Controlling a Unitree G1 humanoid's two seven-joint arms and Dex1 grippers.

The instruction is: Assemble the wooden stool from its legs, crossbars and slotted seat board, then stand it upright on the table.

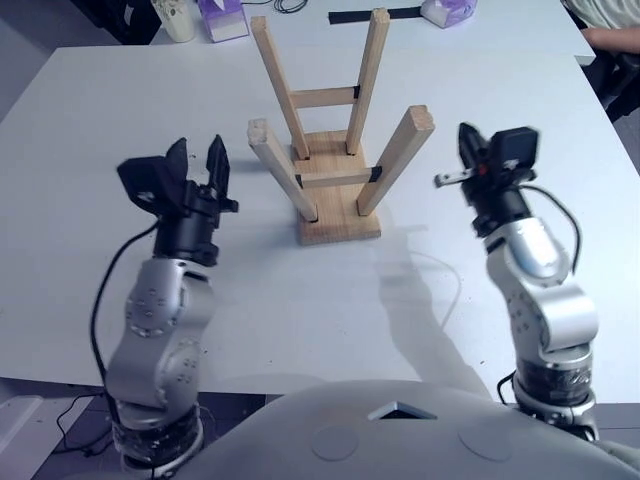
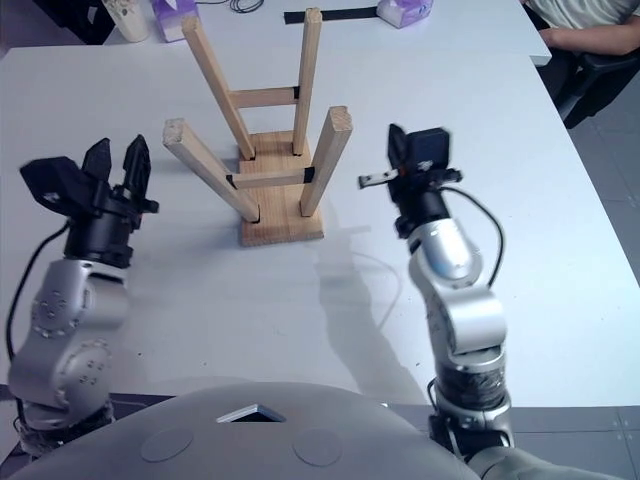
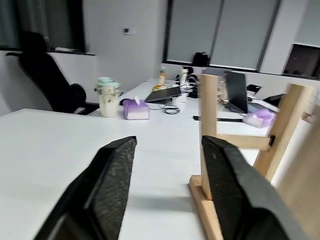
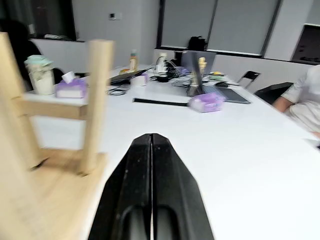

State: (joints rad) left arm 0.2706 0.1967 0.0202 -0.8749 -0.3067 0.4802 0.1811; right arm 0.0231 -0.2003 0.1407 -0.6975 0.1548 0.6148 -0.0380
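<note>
Looking down over the arms, I see the stool (image 1: 335,150) upside down near the middle of the white table (image 1: 120,120). Its seat board (image 1: 340,228) lies flat on the tabletop and all four legs (image 1: 395,160) point up, splaying outward a little. One of the crossbars (image 1: 323,97) joins the two far legs, and another (image 1: 335,179) joins the two near ones at about the same height.

My left gripper (image 1: 198,150) hangs above the table on the stool's left, apart from the nearest leg, with its two black fingers (image 3: 110,175) partly open and nothing between them. In the left wrist view the stool stands just beyond the fingertips.

My right gripper (image 4: 151,137) hangs on the stool's right, near the closest leg but not touching it. Its fingers are pressed together and pinch nothing.

Along the far edge of the table sit two purple tissue boxes (image 1: 222,18), a pale cup (image 1: 178,18) and a black strip (image 1: 372,15) lying flat.
</note>
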